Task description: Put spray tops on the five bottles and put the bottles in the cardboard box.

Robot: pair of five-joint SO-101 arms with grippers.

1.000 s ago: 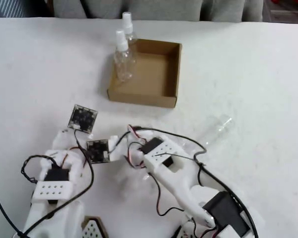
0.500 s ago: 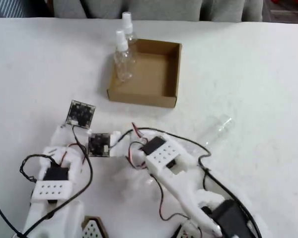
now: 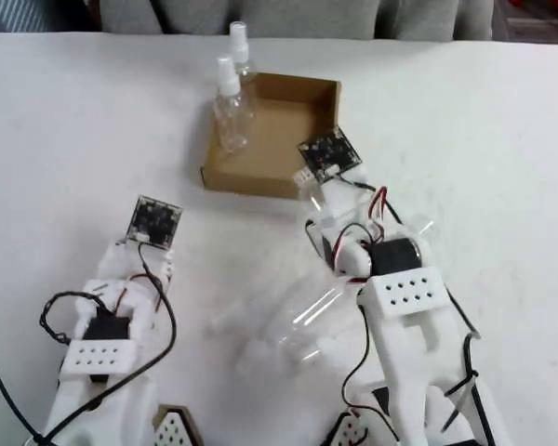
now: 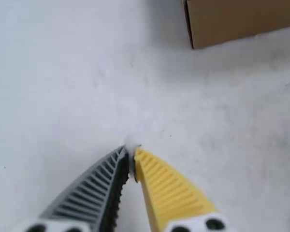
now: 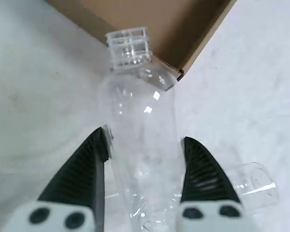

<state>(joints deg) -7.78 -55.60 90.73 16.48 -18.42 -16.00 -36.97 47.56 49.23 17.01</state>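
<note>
The cardboard box stands at the back centre, and its corner shows in the right wrist view. Two clear bottles with white spray tops stand at its far left corner, one against the wall and one behind it. My right gripper is shut on a clear topless bottle whose neck points at the box's near right corner. My right arm reaches toward that corner. My left gripper is shut on nothing, low over bare table left of the box.
More clear topless bottles lie on the table between the two arms. Another one lies just right of my right arm and shows beside the held bottle. Chairs line the table's far edge.
My right arm swung from the table's middle, beside the left arm, to the box's near right corner, carrying the bottle. The left arm barely moved.
</note>
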